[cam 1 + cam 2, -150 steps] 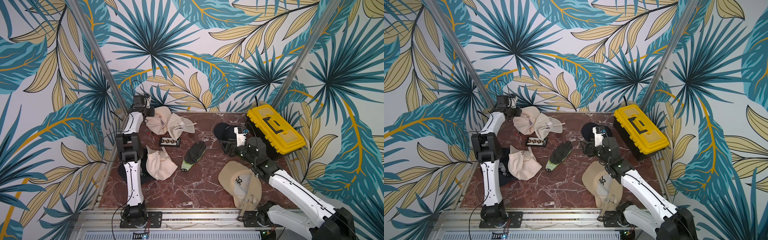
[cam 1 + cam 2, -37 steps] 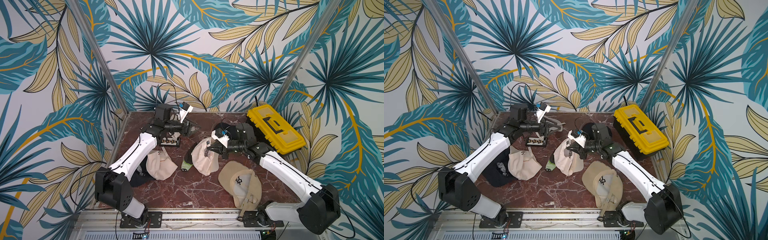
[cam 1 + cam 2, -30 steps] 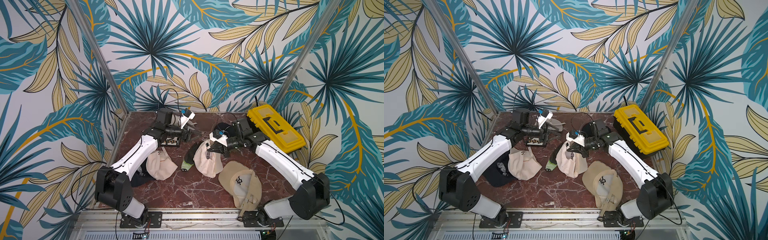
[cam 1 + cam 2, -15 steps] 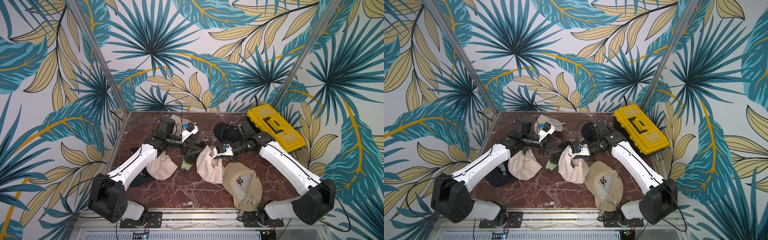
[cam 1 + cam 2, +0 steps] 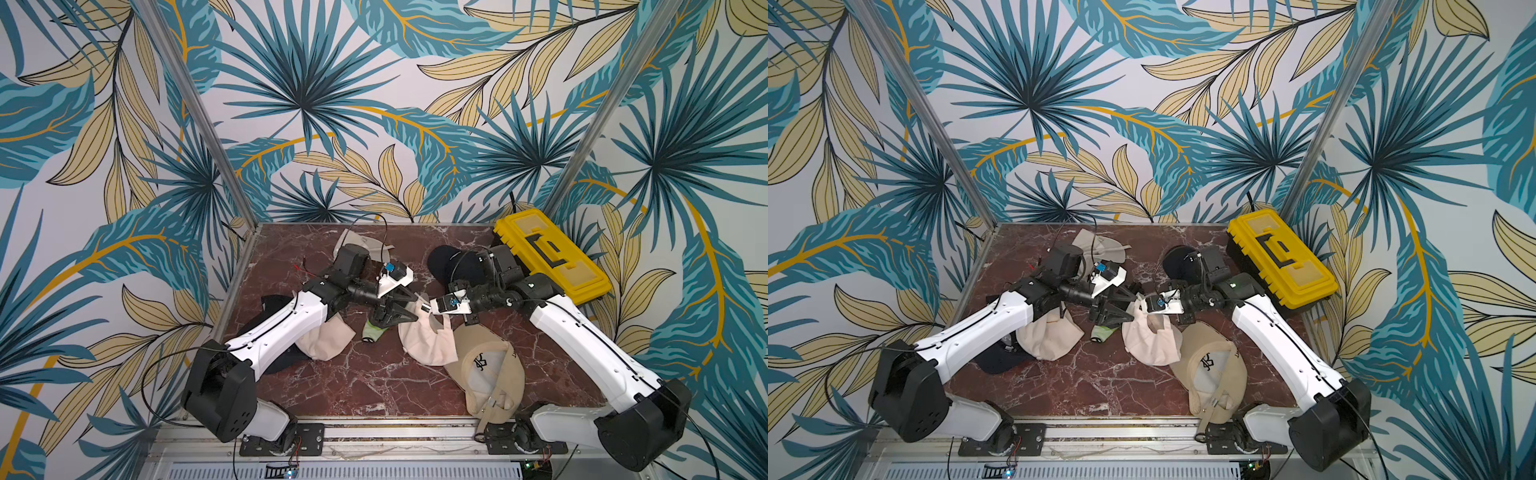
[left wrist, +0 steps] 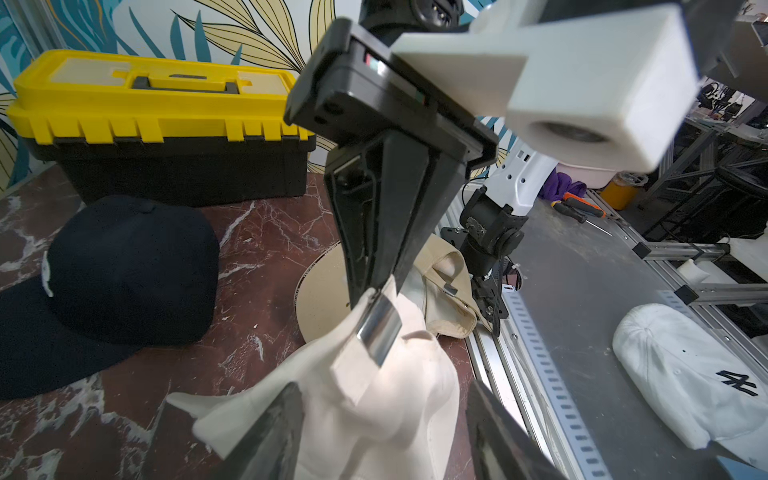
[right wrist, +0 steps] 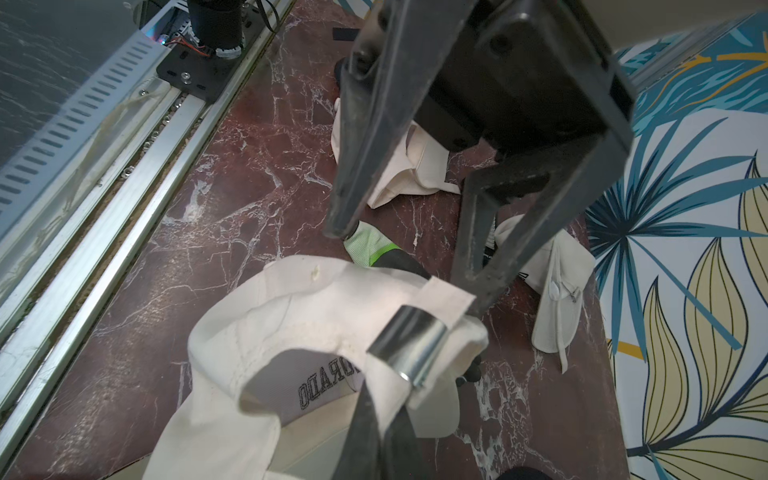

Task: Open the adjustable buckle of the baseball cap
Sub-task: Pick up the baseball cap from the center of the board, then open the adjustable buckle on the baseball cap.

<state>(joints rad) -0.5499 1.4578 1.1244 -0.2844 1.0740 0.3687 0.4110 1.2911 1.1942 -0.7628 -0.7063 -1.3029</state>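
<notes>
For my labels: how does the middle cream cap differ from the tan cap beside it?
The cream cap is held by its strap in the right pincer; the tan cap lies ungripped. The cream cap is paler than the tan cap. Both have metal buckles.

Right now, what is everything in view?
held cap: 1, cream, table centre
buckle: 1, silver, on held cap's strap
tan cap: 1, tan, front, touching held cap
second cream cap: 1, cream, under left arm
dark cap: 1, dark, under left arm
black cap: 1, black, back centre
beige cap: 1, beige, back, behind left arm
white cap: 1, white, off table, on metal bench
glove: 1, green and black, centre
toolbox: 1, yellow and black, back right
table: 1, red-brown marble
left gripper: 1, black, open, at strap
right gripper: 1, black, shut on strap
</notes>
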